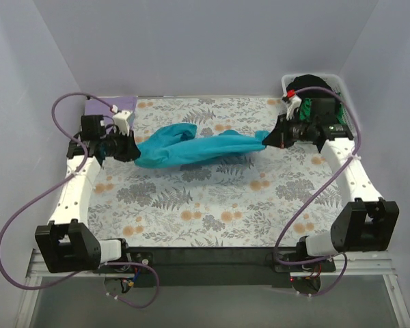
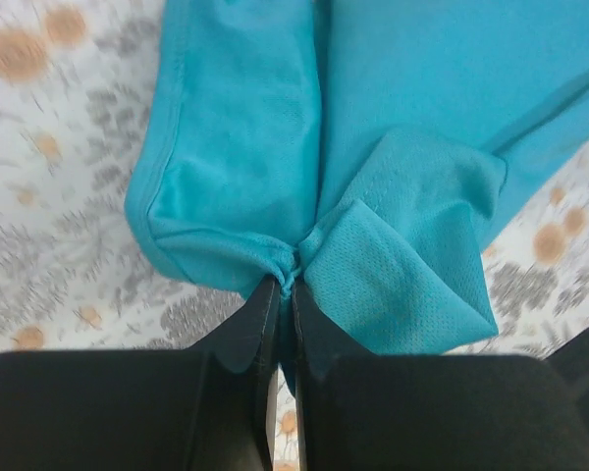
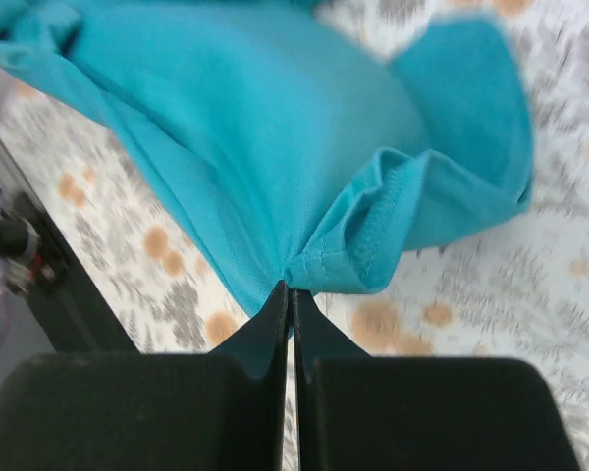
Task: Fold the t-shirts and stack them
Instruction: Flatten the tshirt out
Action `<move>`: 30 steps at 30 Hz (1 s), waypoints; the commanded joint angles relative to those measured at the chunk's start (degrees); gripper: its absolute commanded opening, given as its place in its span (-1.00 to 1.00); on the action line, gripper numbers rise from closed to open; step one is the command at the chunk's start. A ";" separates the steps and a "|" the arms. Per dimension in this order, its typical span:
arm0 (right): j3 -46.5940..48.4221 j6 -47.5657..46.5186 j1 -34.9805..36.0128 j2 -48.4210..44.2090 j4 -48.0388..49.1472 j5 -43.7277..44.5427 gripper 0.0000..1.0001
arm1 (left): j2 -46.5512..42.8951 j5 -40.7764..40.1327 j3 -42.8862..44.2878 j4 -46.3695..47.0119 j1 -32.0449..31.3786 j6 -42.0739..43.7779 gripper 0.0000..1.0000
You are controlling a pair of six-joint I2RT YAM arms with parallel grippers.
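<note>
- The teal t-shirt (image 1: pixel 191 147) hangs stretched between the two arms, above the middle and far part of the floral table cloth (image 1: pixel 191 212). It hangs as an open sheet with loose folds, and its wide part sags down near the left side.
- The left gripper (image 2: pixel 285 287) is closed on a bunched bit of the shirt. In the left wrist view the cloth is pinched just at the fingertips, next to a hem and a flap of mesh-like fabric.
- The right gripper (image 3: pixel 290 291) is also closed on the shirt, and it pinches a gathered hem at the very tips.
- The cloth looks thin, light and very soft. It will likely keep no shape of its own and will drape and crease wherever it is not pulled tight.
- Both holds are small, so in my judgement a strong pull could let the fabric slip out.
- For folding, better places to hold seem to be the two shoulder corners or the two ends of the bottom hem, with the shirt spread flat.
- A lavender t-shirt (image 1: pixel 101 106) lies at the far left corner. A black garment (image 1: pixel 311 83) sits in the white basket (image 1: pixel 336 76) at the far right.
</note>
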 commanded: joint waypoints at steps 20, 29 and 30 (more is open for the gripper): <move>-12.67 -17.97 12.74 2.60 -12.74 24.15 -0.01 | 2.03 0.27 -10.56 -7.18 1.63 9.33 0.54; -14.26 -17.08 12.83 11.93 -5.35 22.40 0.25 | 2.11 4.83 -11.72 -11.47 1.63 13.44 0.63; -14.61 -17.17 12.92 13.59 -5.09 22.40 0.25 | 2.55 5.19 -11.45 -12.01 1.46 13.98 0.64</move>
